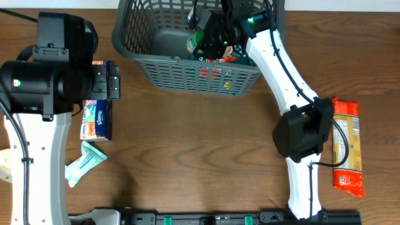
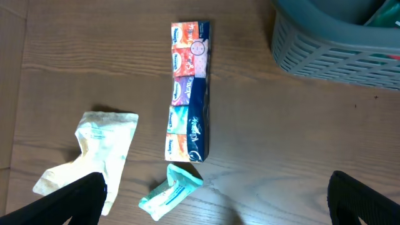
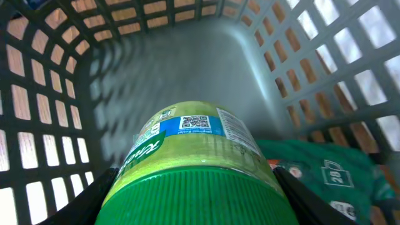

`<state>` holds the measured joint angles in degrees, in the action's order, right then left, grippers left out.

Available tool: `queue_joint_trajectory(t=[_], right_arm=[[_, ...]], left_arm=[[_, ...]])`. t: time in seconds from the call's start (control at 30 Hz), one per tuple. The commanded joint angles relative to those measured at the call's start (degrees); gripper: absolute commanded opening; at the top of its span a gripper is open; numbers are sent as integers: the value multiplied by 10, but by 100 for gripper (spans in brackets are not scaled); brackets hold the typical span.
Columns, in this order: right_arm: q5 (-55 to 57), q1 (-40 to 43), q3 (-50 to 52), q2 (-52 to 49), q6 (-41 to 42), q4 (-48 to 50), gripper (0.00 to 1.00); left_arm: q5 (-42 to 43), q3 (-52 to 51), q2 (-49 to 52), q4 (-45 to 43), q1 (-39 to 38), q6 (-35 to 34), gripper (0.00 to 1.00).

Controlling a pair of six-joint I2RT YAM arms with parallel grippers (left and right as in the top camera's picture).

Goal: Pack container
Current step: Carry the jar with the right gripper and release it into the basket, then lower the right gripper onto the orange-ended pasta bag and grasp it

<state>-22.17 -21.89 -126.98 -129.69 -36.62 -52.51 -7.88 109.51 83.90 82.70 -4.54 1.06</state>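
Inside the container (image 1: 164,70), right arm (image 1: 282,70) stretched forward, right end effector (image 1: 212,39) clamping green-lidded jar (image 3: 187,156), left end effector (image 2: 215,203) spread wide.

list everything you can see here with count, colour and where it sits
basket: 1, dark grey, top centre of table
jar: 1, green lid and label, held inside the basket
green packet: 1, green, on the basket floor beside the jar
red items: count unclear, red, seen through the basket's lattice
tissue pack: 1, multicolour, table left of basket
teal packet: 1, teal and white, by the tissue pack's end
pouch: 1, cream, beside the teal packet
long packet: 1, orange and yellow, table far right
table: 1, brown wood
left gripper: 1, black, open above the tissue pack
right gripper: 1, black, shut on the jar
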Motion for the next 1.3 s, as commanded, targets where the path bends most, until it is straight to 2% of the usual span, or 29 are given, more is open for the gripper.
queue_joint_trajectory(t=[0.0, 0.07, 0.17, 0.2, 0.27, 0.37, 0.5, 0.7, 0.73, 0.83, 0.93, 1.17, 1.27], right_arm=[[-16, -2, -8, -9, 10, -1, 1], [-16, -2, -8, -15, 11, -5, 5], [-16, -2, -8, -15, 24, -6, 47], [-16, -2, -9, -12, 28, -7, 67], [-16, -1, -9, 0, 42, -8, 94], [-16, 5, -12, 35, 45, -23, 99], [-16, 38, -25, 98, 82, -41, 99], [11, 150, -28, 195, 282, -58, 99], [12, 203, -28, 222, 338, -85, 99], [15, 282, -28, 245, 403, -149, 99], [66, 357, -28, 257, 463, -244, 99], [170, 454, -28, 259, 481, -432, 99], [173, 470, -11, 270, 449, -448, 99]], left_arm=[[0, 2, 0, 4, 3, -11, 99], [0, 2, 0, 4, 3, -12, 99], [0, 2, 0, 5, 3, -12, 99], [0, 2, 0, 6, 3, -12, 99], [0, 2, 0, 8, 3, -12, 99], [0, 2, 0, 9, 3, -12, 99], [0, 2, 0, 9, 3, -12, 99], [0, 2, 0, 8, 3, -11, 99], [0, 2, 0, 8, 3, -11, 99], [0, 2, 0, 8, 3, -11, 99], [0, 2, 0, 8, 3, -11, 99], [-1, 2, -1, -6, 3, -27, 99], [-1, 2, -7, -23, 4, -29, 99]])
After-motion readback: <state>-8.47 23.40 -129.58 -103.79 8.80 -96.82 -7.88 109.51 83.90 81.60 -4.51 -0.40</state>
